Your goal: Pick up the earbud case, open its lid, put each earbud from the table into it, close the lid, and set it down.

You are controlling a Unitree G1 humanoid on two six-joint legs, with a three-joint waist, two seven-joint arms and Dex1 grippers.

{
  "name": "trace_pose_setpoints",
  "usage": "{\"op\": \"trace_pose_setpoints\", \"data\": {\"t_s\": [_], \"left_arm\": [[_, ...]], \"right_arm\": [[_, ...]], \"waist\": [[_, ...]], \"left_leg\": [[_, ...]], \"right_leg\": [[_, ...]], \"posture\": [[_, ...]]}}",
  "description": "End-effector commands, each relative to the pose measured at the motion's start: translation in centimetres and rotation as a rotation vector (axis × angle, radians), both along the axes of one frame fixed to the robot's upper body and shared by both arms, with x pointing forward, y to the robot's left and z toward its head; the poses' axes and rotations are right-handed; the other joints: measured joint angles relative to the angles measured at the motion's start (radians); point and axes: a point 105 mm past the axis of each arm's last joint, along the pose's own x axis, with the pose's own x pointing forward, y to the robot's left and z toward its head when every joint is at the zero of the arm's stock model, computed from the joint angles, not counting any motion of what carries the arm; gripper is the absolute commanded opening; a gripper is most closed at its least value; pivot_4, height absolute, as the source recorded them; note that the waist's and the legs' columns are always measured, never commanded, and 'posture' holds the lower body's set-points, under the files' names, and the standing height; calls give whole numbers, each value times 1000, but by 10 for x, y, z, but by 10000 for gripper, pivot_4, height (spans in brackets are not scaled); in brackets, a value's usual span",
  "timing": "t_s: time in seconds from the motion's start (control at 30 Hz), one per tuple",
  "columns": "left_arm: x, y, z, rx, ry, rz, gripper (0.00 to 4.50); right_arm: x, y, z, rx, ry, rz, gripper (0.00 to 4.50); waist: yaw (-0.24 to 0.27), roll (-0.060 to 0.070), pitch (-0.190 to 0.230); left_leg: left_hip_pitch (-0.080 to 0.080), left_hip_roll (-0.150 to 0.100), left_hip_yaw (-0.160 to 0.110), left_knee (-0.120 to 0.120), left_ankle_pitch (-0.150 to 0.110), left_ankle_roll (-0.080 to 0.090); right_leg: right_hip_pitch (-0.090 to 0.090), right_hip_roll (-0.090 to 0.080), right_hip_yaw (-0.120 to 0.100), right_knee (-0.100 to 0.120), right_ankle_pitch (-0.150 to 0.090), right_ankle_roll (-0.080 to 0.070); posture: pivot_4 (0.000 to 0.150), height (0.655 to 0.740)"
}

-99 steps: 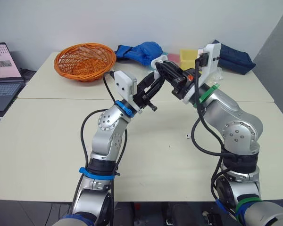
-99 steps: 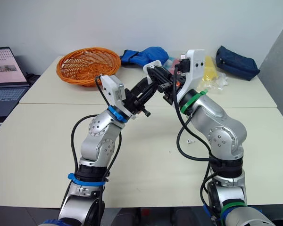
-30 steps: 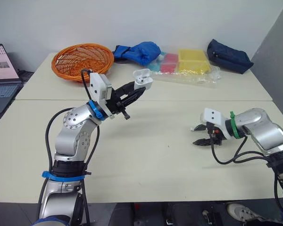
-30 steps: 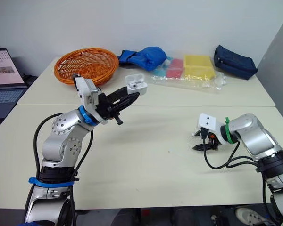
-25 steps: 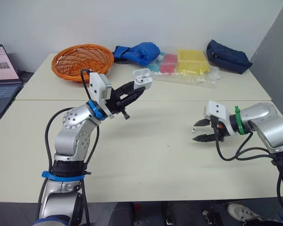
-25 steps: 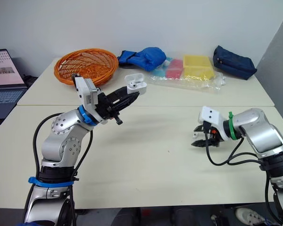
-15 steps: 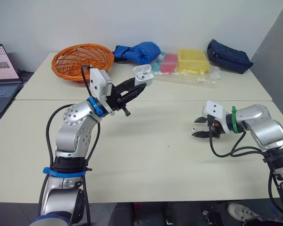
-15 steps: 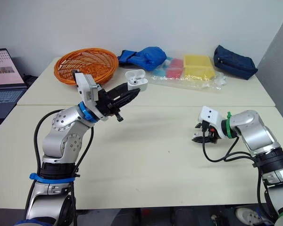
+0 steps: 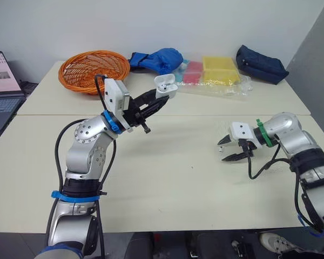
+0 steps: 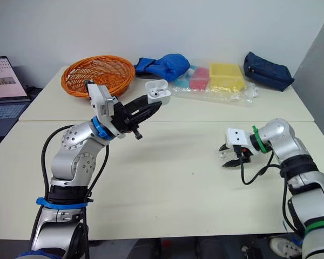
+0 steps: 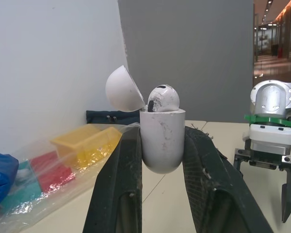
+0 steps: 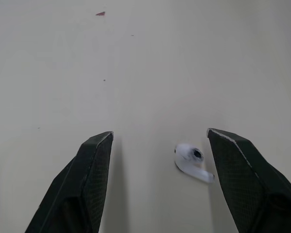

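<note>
Tabletop: earbud between right gripper fingers

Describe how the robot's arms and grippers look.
Both arms are silver, round-jointed, with black cables. The left arm wears a blue band, the right arm a green band. The left gripper and right gripper each have two black fingers and a white box.
</note>
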Motion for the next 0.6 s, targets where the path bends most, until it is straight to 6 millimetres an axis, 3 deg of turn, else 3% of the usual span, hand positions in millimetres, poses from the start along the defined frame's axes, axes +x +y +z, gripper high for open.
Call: {"op": "trace_pose_setpoints", "data": {"t_s": [0.03, 0.43, 0.6], "left_arm": [[-5, -4, 12, -8, -55, -11, 7976], [-7, 1, 10, -7, -53, 7, 7976], [-6, 0, 11, -8, -55, 5, 7976]], "right_arm": [[11, 1, 9, -33, -19, 14, 32174], [10, -13, -5, -175, -8, 65, 32174], [16, -7, -3, -177, -35, 58, 17328]], "waist": [[-1, 0, 0], [3, 0, 0], [2, 0, 0]], "left_leg": [[0, 0, 0, 0, 0, 0], [0, -1, 1, 0, 0, 0], [1, 0, 0, 1, 0, 0]], "right_leg": [[0, 0, 0, 0, 0, 0], [0, -1, 0, 0, 3, -5], [1, -1, 0, 1, 4, -5]], "posture": [[1500, 7400], [1500, 7400], [1500, 7400]]}}
